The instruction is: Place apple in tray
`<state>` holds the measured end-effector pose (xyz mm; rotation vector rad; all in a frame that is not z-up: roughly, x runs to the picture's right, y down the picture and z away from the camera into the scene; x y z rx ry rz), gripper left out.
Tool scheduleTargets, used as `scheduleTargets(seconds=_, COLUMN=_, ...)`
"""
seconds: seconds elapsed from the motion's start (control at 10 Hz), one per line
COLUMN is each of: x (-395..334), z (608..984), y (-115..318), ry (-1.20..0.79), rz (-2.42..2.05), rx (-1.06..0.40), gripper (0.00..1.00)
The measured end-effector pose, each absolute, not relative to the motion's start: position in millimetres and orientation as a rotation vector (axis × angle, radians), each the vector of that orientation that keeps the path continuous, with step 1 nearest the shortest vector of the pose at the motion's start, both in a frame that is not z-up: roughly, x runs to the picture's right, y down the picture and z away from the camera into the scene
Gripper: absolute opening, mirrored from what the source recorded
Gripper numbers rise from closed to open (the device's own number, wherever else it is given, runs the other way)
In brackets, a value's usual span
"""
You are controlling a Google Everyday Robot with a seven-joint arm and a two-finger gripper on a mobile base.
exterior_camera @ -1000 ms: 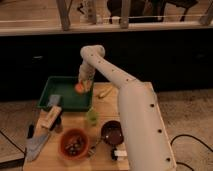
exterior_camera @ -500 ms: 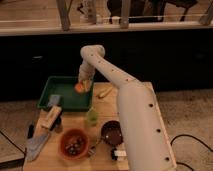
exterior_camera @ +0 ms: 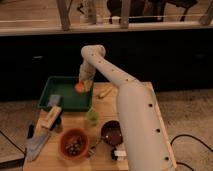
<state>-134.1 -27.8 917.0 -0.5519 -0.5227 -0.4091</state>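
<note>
Orange-red apple (exterior_camera: pixel 79 87) at the tip of the closed end effector (exterior_camera: pixel 82 86) of the white arm, over the dark green tray (exterior_camera: pixel 66 95) at the end nearest the yellow banana-like piece (exterior_camera: pixel 105 91). Whether the apple touches the tray floor cannot be told. On the wooden tabletop (exterior_camera: pixel 55 159) stand a green cup (exterior_camera: pixel 92 116), an orange bowl (exterior_camera: pixel 75 143) and a dark brown bowl (exterior_camera: pixel 111 131).

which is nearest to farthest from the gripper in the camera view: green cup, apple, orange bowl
The gripper hangs over the tray's right end, shut beside the apple.
1. apple, at its tip.
2. green cup, just in front of the tray.
3. orange bowl, farther toward the camera, to the left.
</note>
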Motion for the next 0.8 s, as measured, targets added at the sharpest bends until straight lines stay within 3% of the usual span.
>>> scheduleTargets(seconds=0.8, x=-132.3, z=919.5, y=-29.3, ry=-0.517, rz=-0.394, rx=-0.555, gripper=0.01)
